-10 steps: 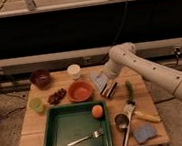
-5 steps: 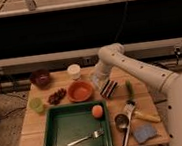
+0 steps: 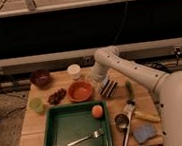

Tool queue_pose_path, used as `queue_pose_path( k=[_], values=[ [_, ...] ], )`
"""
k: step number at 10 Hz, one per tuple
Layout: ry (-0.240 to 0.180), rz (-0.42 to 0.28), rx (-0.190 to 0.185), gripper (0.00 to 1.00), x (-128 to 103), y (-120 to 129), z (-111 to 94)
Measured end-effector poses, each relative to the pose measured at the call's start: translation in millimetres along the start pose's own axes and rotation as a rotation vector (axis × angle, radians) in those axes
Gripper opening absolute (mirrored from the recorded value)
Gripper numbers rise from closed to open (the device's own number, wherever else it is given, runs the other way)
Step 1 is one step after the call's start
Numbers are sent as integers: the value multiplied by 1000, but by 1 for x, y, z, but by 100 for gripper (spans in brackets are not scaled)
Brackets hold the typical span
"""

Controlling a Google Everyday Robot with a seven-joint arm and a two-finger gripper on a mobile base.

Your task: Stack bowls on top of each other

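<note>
The shallow orange-red bowl (image 3: 80, 91) sits in the middle of the wooden table, just behind the green tray. The deeper dark maroon bowl (image 3: 40, 77) stands apart at the back left corner. The two bowls are separate, a short way apart. My gripper (image 3: 96, 80) hangs from the white arm (image 3: 129, 70), which reaches in from the right. It is just right of the orange-red bowl's far rim, close above the table, and holds neither bowl.
A white cup (image 3: 74, 71) stands behind the orange-red bowl. A light-green cup (image 3: 36, 105) and dark red fruit (image 3: 57, 96) lie at left. The green tray (image 3: 55, 135) holds an orange fruit (image 3: 97, 111) and a fork (image 3: 86, 137). A striped object (image 3: 108, 88), utensils (image 3: 124, 122) and a blue sponge (image 3: 143, 132) lie at right.
The arm has swung left and the gripper has moved from the table's right part toward the orange-red bowl. The bowls have not moved.
</note>
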Motion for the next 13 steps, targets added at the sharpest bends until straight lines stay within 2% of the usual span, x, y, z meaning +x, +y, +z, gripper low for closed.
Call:
queue_pose_path(
  k=[6, 9, 13],
  values=[
    [-6, -15, -5, 65, -3, 3, 5],
    [-24, -51, -3, 65, -12, 16, 26],
    [-41, -79, 0, 65, -19, 13, 46]
  ],
)
